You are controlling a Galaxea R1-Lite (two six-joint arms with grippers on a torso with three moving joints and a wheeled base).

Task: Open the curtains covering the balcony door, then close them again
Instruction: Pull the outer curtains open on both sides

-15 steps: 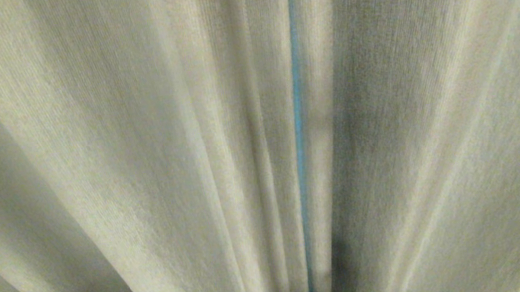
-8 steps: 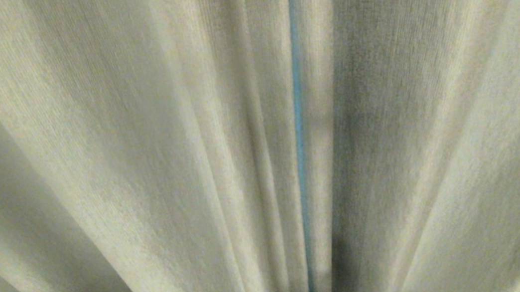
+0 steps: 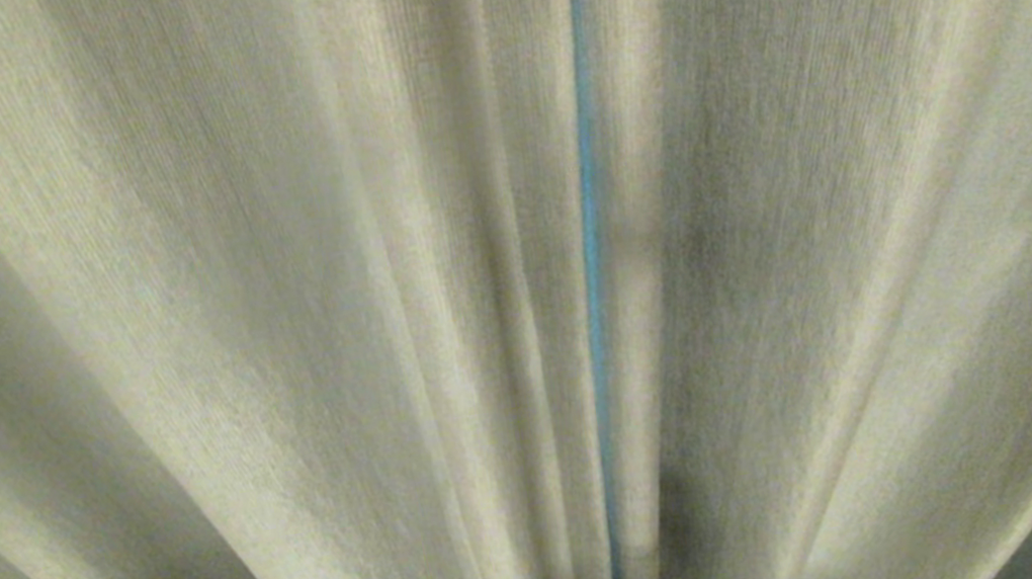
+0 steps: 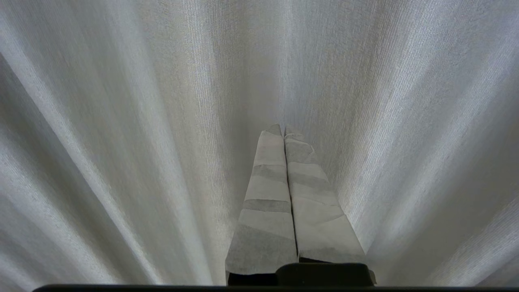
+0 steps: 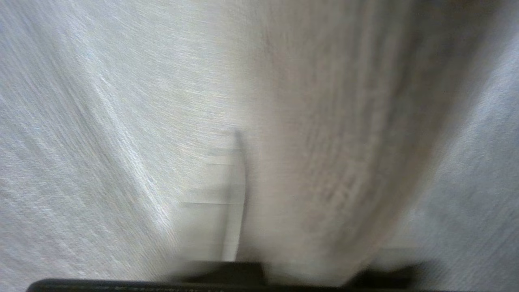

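left gripper [image 4: 284, 130]: fingers pressed together, empty | right gripper [image 5: 284, 194]: fingers seemingly pinching curtains [image 3: 280, 311] fold

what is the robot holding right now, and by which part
The right gripper has a fold of the curtains between its fingers; the left gripper holds nothing.

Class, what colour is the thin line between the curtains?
Light blue, clearest in the head view.

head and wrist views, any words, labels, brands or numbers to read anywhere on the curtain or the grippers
None: no text, label, brand or number is readable in any view.
Beige-cream woven curtains: plain folds, no print.
Thin blue strip showing between the folds: unmarked.
Tape-wrapped left gripper: no writing.
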